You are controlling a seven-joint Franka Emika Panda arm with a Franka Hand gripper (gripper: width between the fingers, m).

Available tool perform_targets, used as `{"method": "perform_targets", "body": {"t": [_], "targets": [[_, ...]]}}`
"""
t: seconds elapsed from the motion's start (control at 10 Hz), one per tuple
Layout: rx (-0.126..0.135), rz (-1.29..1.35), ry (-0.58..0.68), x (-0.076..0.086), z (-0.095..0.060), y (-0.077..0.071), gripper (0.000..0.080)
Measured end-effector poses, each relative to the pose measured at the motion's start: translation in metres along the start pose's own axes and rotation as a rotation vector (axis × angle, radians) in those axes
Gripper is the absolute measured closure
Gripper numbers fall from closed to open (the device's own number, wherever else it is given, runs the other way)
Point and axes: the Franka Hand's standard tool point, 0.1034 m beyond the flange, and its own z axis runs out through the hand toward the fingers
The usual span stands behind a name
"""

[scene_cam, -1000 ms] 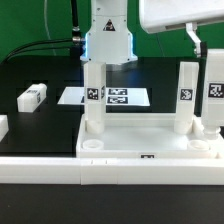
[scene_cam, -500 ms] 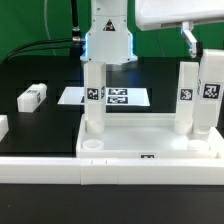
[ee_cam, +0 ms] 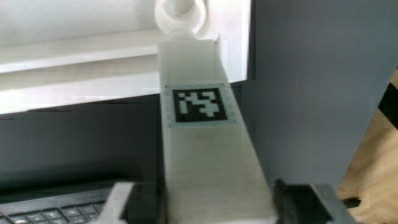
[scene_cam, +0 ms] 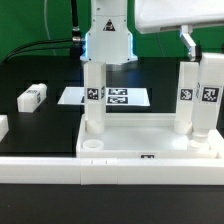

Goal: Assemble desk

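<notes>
A green backdrop (scene_cam: 30, 25) fills the rear, with black cables (scene_cam: 73, 14) hanging before it. The surface (scene_cam: 40, 75) is matte black. The marker board (scene_cam: 135, 98) lies flat on it, and a low white wall (scene_cam: 40, 165) borders its near edge.

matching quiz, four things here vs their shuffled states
1 white plastic square post leg, exterior view's far right
2 white tagged post leg, that view's left
3 white post leg under the robot base
4 thin flat white marker board

a lying on its side
b upright in the white tray-like desk top's corner
c held in the gripper
d flat behind the desk top

pairs: 1-c, 2-a, 3-b, 4-d
</notes>
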Motion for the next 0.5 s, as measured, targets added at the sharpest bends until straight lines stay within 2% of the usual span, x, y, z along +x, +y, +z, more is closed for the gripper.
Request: {"method": "perform_targets", "body": {"t": [0.5], "targets": [[-0.001,-0.006,-0.017,-0.011,0.003,-0.001,0.0515]]}}
